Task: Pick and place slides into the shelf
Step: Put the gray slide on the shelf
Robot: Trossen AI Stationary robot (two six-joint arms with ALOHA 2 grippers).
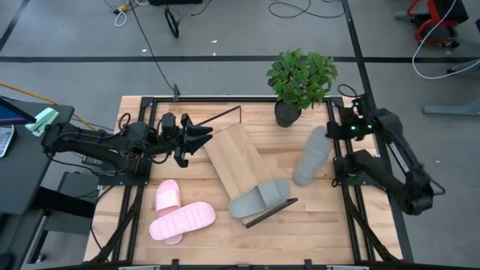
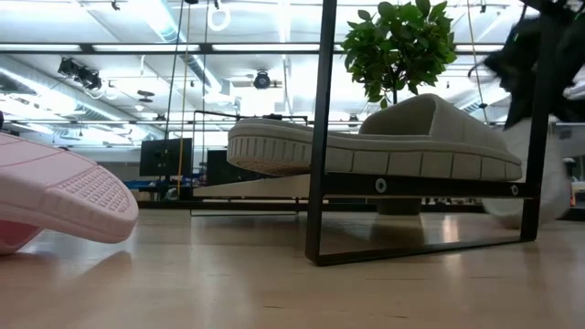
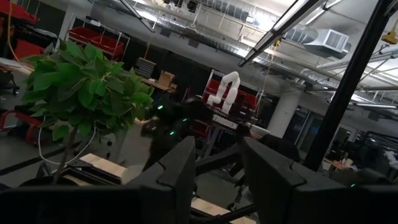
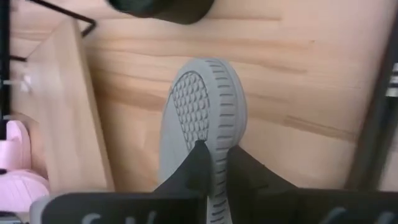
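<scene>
The shelf (image 1: 236,161) is a light-wood board with black wire end frames, lying slantwise mid-table. One grey slide (image 1: 259,199) rests sole-down on the shelf's near end, and in the low view this slide (image 2: 384,137) overhangs the board (image 2: 274,185). My right gripper (image 1: 330,135) is shut on the second grey slide (image 1: 310,156), right of the shelf. Two pink slides (image 1: 180,214) lie at the near left, one across the other. My left gripper (image 1: 201,139) hovers open just left of the shelf's far end, touching nothing. My right gripper (image 4: 216,152) pinches the grey slide by the ribbed edge of its sole (image 4: 219,134), one finger (image 4: 196,165) on the treaded underside and one on the other face. The fingers come from above. The slide hangs on edge below them; whether its low end touches the table, I cannot tell.
A potted plant (image 1: 300,79) stands at the table's far edge, between the shelf and the right arm. The shelf's black wire frame (image 2: 320,137) rises at its near end. Bare tabletop (image 1: 322,217) lies at the near right.
</scene>
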